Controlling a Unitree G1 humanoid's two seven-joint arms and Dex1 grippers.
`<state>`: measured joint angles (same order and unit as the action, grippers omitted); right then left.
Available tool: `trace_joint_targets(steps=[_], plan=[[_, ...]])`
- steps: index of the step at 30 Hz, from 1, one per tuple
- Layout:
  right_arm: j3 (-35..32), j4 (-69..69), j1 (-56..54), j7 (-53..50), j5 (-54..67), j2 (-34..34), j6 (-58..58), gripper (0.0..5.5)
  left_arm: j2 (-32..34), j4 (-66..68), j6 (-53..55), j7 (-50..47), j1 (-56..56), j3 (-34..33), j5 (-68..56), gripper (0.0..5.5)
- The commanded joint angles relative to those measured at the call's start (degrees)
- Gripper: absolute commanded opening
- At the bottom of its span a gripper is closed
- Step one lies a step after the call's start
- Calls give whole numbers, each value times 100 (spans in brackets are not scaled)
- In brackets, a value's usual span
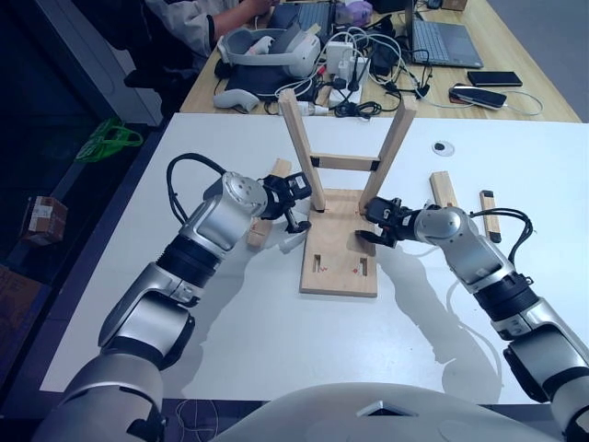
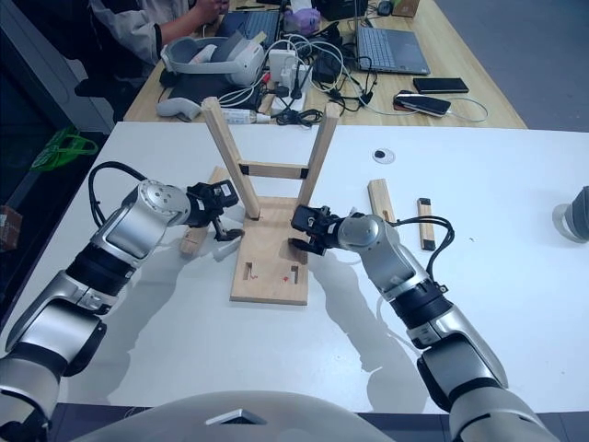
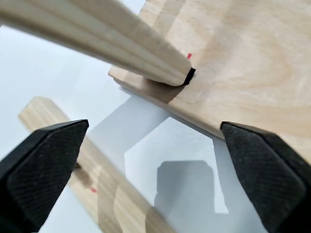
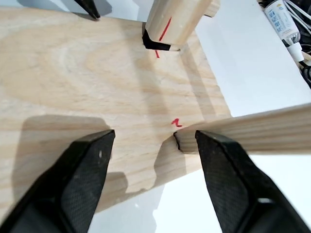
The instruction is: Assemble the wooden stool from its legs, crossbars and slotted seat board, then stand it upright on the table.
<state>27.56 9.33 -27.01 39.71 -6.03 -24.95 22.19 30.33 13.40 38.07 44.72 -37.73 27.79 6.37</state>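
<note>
Head views: slotted seat board [image 1: 339, 262] lying flat near the middle of the white counter [image 1: 276, 341], with two legs [image 1: 300, 147] standing up in its far slots, joined by a crossbar [image 1: 345, 162]. At the board's left edge, beside one leg's foot, the left gripper [image 1: 296, 217], fingers spread and holding nothing. Over the board's right edge, by the other leg's foot, the right gripper [image 1: 372, 230], fingers likewise apart and empty. Partly under the left arm and just beside the board, a loose wooden piece [image 1: 258, 230]. To the right, well apart from the board, two more loose pieces [image 1: 443, 189]. Farther back, a small round disc [image 1: 444, 146]. Beyond the counter, a second desk [image 1: 515, 101] crowded with a headset [image 1: 267, 51], cables [image 1: 363, 87] and a laptop [image 1: 442, 41].

Left wrist view: black fingers [image 3: 43, 170] wide apart, framing the board's corner, a leg seated in its slot, and the loose wooden piece on the counter beneath.

Right wrist view: fingers [image 4: 82, 184] parted over the board, one leg's foot just by their tips, the other leg in its slot beyond.
</note>
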Motion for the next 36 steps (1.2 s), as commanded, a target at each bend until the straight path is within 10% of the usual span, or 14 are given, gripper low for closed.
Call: trace_joint_targets(steps=[1, 7, 12, 22, 28, 36], plan=[[-581, -802, 204, 584, 743, -132, 739, 307, -2, -464, 479, -176, -33, -570, -120, 505], [-2746, -2635, 735, 1637, 3053, -1125, 2547, 307, 289, -2163, 1757, -232, 732, -1493, -621, 505], [-4384, -1078, 700, 900, 3168, -1581, 2469, 307, -90, -2773, 2692, -809, 990, -2310, -963, 505], [-4006, 2513, 459, -759, 1802, -1130, 975, 307, -585, -2601, 3145, -1724, 643, -2662, -1216, 505], [-3898, 2747, 654, -876, 1626, -1142, 906, 307, -552, -2546, 3122, -1950, 471, -2750, -1296, 505], [-3581, 1880, 1203, -635, 1572, -1125, 1300, 175, -577, -2389, 3021, -2236, 125, -2877, -1374, 508]])
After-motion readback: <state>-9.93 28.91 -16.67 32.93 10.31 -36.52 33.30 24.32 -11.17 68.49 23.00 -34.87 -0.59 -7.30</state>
